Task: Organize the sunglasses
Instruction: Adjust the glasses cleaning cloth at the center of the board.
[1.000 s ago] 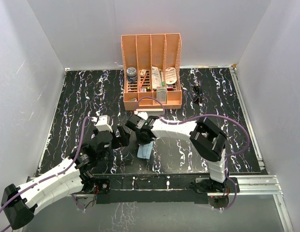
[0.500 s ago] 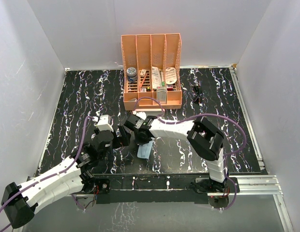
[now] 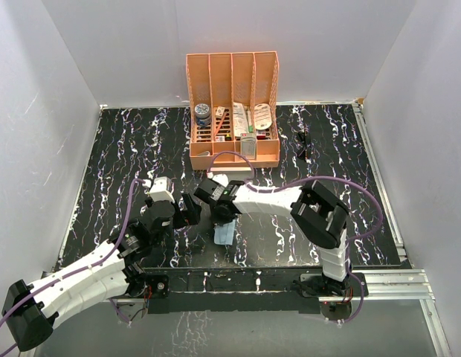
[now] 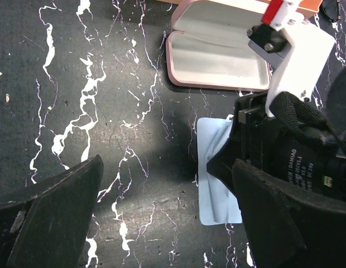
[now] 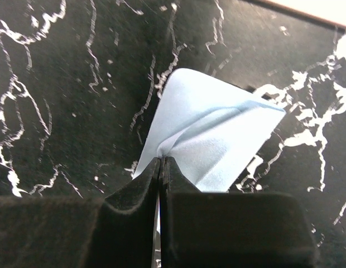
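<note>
The black sunglasses (image 3: 303, 143) lie at the back right of the table, right of the orange organizer, far from both grippers. The pink case (image 4: 217, 53) lies open with its white inside up, just behind the light blue cloth (image 4: 217, 184). In the top view the case (image 3: 218, 178) is mostly hidden by my right arm. My right gripper (image 5: 162, 159) is shut on a raised fold of the cloth (image 5: 217, 139) near the table's front middle (image 3: 218, 214). My left gripper (image 4: 162, 223) is open and empty, held well above the table, just left of the cloth (image 3: 224, 235).
The orange organizer (image 3: 233, 111) with several small items stands at the back centre. White walls close in the black marbled table (image 3: 126, 149) on three sides. The two wrists are close together near the front middle.
My right gripper has shifted slightly left and back again, still shut on the cloth. The left gripper has stayed still. The sunglasses and case have not moved.
</note>
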You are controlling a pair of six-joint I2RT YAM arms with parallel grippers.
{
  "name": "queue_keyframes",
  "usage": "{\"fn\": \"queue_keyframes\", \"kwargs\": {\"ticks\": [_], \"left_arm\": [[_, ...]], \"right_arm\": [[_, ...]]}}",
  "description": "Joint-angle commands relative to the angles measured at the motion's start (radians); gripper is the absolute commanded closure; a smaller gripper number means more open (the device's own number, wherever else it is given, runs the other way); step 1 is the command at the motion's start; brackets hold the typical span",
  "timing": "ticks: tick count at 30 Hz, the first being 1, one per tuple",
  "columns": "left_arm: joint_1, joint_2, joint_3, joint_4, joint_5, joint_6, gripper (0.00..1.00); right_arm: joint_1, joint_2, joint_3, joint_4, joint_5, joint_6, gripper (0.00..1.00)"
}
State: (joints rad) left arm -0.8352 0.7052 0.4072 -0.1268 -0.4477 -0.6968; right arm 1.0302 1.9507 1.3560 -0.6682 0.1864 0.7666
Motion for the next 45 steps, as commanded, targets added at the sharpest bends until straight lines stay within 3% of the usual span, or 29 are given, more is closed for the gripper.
{"fn": "queue_keyframes", "kwargs": {"ticks": [1,13,34,45], "left_arm": [[-0.002,-0.004,-0.006,0.018,0.004,-0.004,0.01],[-0.002,0.005,-0.004,0.021,0.01,-0.008,0.01],[-0.002,0.013,0.001,0.032,0.012,-0.003,0.01],[-0.003,0.025,-0.001,0.045,0.017,-0.006,0.01]], "right_arm": [[-0.001,-0.09,-0.045,0.002,0.03,0.019,1.0],[-0.001,-0.189,-0.106,-0.046,0.084,0.033,1.0],[-0.01,-0.175,-0.031,-0.13,0.131,-0.003,1.0],[-0.049,-0.32,-0.11,-0.201,0.179,0.001,1.0]]}}
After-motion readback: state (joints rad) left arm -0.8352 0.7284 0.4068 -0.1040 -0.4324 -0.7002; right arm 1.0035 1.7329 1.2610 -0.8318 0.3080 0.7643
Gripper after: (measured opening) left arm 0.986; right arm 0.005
